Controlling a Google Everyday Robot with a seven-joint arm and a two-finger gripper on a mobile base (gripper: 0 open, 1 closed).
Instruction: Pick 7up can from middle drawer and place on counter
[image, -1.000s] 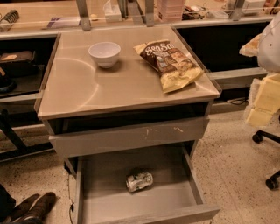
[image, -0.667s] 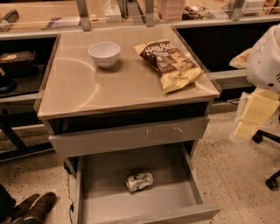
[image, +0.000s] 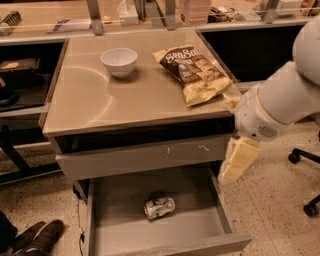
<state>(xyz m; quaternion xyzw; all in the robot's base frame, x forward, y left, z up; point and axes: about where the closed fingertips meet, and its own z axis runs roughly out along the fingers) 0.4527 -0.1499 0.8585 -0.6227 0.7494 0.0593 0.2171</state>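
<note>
Clutter on the tabletop (image: 150, 102) comes to two things: a white bowl (image: 119, 61) near the back left, and a yellow-brown chip bag (image: 196, 74) lying flat toward the right edge, its lower corner close to the rim. Below the tabletop, a closed drawer front (image: 145, 157) with pale scratches overhangs the back of the open drawer (image: 200, 227).

The can (image: 159, 207) lies on its side on that drawer's floor, roughly in the middle and apart from the walls, with nothing else in there beside it.

My end effector (image: 239, 160) hangs off the right side of the cabinet, just below the tabletop's front right corner and above the drawer's right wall, well apart from the can. It is fully open. My arm (image: 280, 97) reaches in from the right.

Chair wheels (image: 309, 209) stand on the floor to the right, and a pair of shoes (image: 35, 237) sits at the lower left.
</note>
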